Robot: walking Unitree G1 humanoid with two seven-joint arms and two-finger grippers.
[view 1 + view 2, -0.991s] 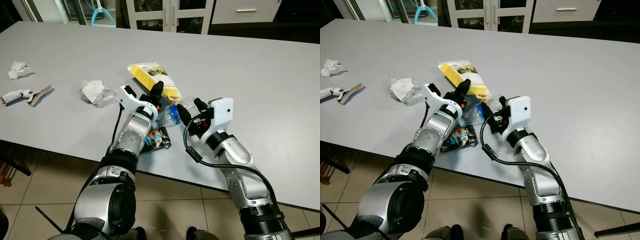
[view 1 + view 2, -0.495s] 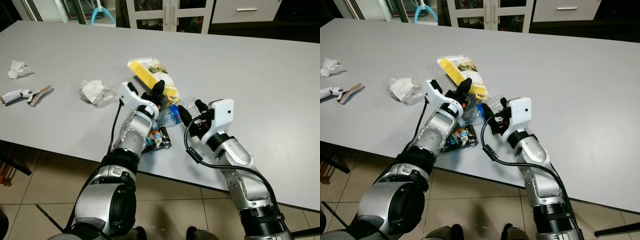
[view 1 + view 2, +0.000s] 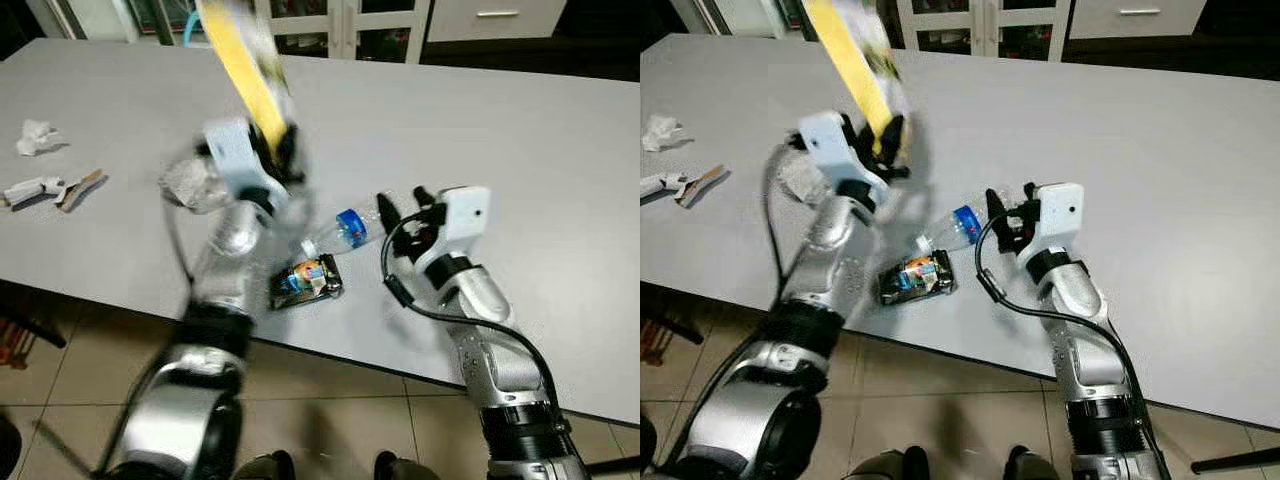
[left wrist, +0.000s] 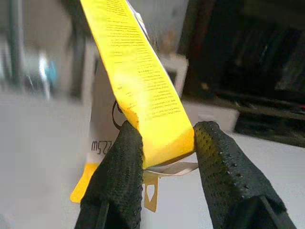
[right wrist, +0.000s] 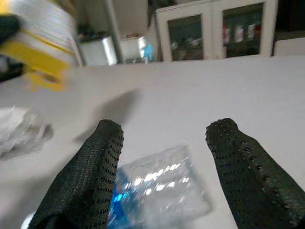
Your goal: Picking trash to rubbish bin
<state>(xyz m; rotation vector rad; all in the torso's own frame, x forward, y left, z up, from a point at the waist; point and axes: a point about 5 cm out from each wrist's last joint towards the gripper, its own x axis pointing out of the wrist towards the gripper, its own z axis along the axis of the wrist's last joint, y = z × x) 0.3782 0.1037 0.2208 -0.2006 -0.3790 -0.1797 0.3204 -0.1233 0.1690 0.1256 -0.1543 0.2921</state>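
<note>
My left gripper (image 3: 276,150) is raised above the grey table (image 3: 520,140) and shut on a yellow snack packet (image 3: 243,70), which stands up tall and blurred. The left wrist view has both fingers (image 4: 119,176) pinching the packet's (image 4: 140,90) lower end. My right gripper (image 3: 400,205) is open and sits at the clear end of a crushed plastic bottle (image 3: 340,230) with a blue label. That bottle (image 5: 157,191) lies between its open fingers (image 5: 86,181) in the right wrist view. A small dark colourful wrapper (image 3: 305,280) lies near the table's front edge.
A crumpled clear bag with white paper (image 3: 190,185) lies behind my left arm. Further left are a brown-and-white torn scrap (image 3: 50,190) and a white paper wad (image 3: 38,138). Cabinets (image 3: 340,25) stand beyond the table. Tiled floor (image 3: 330,400) runs below the front edge.
My left gripper has lifted the yellow packet off the table, up and to the left. The bottle underneath is now uncovered. My right gripper has shifted slightly to the right.
</note>
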